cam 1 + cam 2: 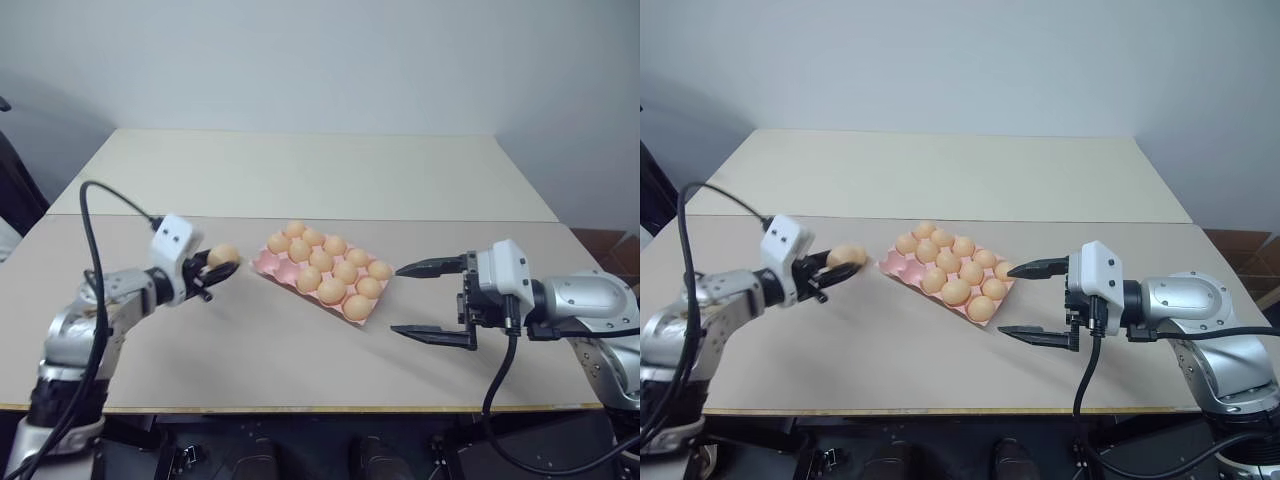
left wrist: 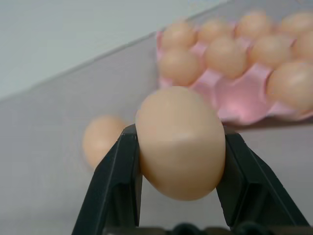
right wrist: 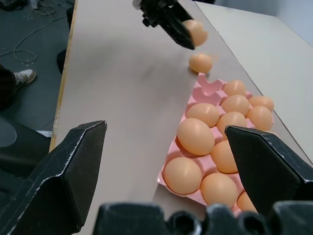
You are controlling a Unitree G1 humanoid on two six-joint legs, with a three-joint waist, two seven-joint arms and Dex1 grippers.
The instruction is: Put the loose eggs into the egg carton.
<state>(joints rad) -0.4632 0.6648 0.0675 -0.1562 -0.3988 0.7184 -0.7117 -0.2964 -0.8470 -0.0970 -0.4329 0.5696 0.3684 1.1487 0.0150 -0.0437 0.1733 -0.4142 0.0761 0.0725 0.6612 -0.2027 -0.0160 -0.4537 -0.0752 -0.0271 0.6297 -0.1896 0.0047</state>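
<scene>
Head views: the left gripper point(image 1: 218, 266) has its two black fingers clamped on one egg, the held egg point(image 1: 224, 254). It carries this egg above the tabletop point(image 1: 250, 350), just short of the left end of the egg carton point(image 1: 262, 262). That looks like the carry toward an open cup. The pink carton lies at an angle mid-table, well in from every edge. I count thirteen eggs seated in it, five in each of the two far rows and three in the near row. The right gripper point(image 1: 397, 299) hangs off the carton's right end with its fingers spread wide and nothing between them, probably parked clear of the drop.

Left wrist view: one finger point(image 2: 115, 191) presses on each side of the held egg. Beyond it, one loose egg point(image 2: 101, 140) rests on the table close to the carton's corner. Bare pink empty cups point(image 2: 242, 100) show on the nearest side, so I judge the free places to be there.

Right wrist view: both wide fingers frame the carton. One empty corner cup shows, with the loose egg just beside that corner. That makes one egg gripped and one waiting on the table.
</scene>
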